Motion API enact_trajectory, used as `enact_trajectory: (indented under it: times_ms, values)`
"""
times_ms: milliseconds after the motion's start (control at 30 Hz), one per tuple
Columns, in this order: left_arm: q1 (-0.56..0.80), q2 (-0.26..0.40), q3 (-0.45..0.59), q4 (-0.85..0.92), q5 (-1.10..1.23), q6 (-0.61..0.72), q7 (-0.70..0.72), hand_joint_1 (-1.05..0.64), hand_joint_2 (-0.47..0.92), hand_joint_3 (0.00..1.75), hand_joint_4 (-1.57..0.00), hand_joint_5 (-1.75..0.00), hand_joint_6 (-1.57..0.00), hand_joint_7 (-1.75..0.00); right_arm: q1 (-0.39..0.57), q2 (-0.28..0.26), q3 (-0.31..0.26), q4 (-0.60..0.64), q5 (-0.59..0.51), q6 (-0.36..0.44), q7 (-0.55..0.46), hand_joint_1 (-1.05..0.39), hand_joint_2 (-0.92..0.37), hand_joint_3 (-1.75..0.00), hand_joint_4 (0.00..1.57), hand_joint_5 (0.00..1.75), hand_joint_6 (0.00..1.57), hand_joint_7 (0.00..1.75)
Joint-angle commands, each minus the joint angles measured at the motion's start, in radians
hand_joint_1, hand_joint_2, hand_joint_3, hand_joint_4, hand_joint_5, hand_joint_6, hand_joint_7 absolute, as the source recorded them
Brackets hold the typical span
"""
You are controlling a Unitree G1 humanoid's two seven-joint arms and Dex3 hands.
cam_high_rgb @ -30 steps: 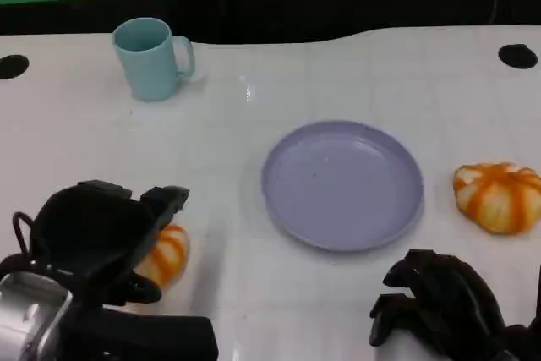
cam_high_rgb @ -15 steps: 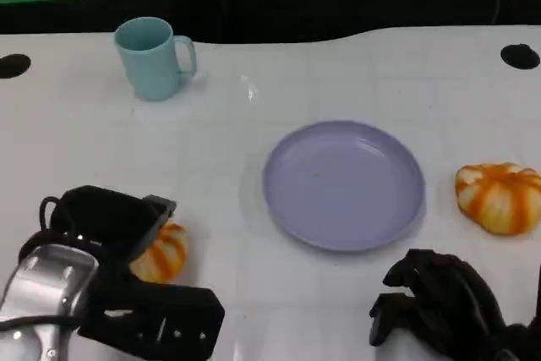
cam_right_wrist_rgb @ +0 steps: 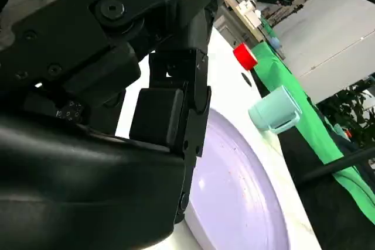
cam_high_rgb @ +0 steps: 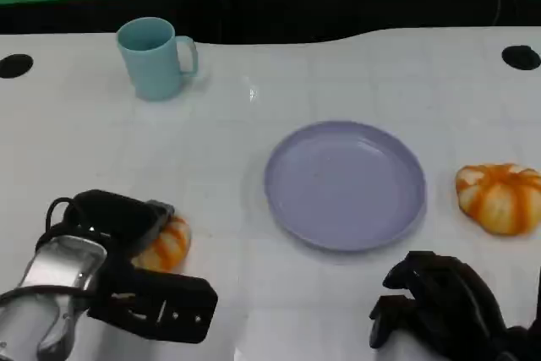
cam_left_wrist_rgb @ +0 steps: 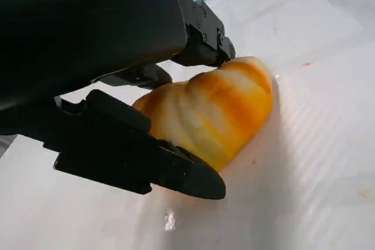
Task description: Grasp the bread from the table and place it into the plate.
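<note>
An orange-and-white striped bread (cam_high_rgb: 172, 243) lies on the white table at the near left. My left hand (cam_high_rgb: 114, 234) covers its left side. In the left wrist view the black fingers (cam_left_wrist_rgb: 176, 171) press against both sides of the bread (cam_left_wrist_rgb: 214, 109), which rests on the table. The lilac plate (cam_high_rgb: 345, 185) sits empty mid-table, to the right of that bread. My right hand (cam_high_rgb: 439, 306) rests at the near right with fingers curled in, holding nothing. In the right wrist view the right hand (cam_right_wrist_rgb: 117, 115) is beside the plate (cam_right_wrist_rgb: 246, 203).
A second striped bread (cam_high_rgb: 500, 198) lies right of the plate near the table's right edge. A light blue mug (cam_high_rgb: 156, 57) stands at the far left. Black holes (cam_high_rgb: 517, 57) mark the table's far corners. Green cloth hangs behind the table.
My left hand has turned slightly and come down onto the bread, its fingers closing around it. The right hand has not moved.
</note>
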Motion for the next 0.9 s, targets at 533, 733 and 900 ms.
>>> enact_trajectory:
  times_ms: [533, 733, 900]
  values:
    - [-0.018, 0.023, -0.032, 0.186, -0.172, -0.174, 0.378, -0.33, 0.83, 0.68, -0.57, -1.73, -0.64, -1.20, 0.014, -0.003, -0.006, -0.009, 0.010, -0.012, 0.011, -1.02, -0.72, -0.01, 1.54, 0.80, 1.57, 0.36]
    - [-0.058, 0.030, -0.001, 0.234, -0.217, -0.233, 0.477, -0.30, 0.88, 0.51, -0.63, -1.75, -0.52, -1.48, 0.010, -0.005, -0.005, -0.010, 0.006, -0.009, 0.006, -1.02, -0.73, -0.01, 1.54, 0.80, 1.57, 0.38]
    - [-0.106, 0.027, 0.005, 0.261, -0.227, -0.239, 0.513, -0.34, 0.92, 0.34, -0.64, -1.75, -0.44, -1.64, 0.002, -0.003, -0.007, 0.001, 0.003, -0.015, 0.003, -1.03, -0.73, -0.01, 1.54, 0.80, 1.57, 0.37]
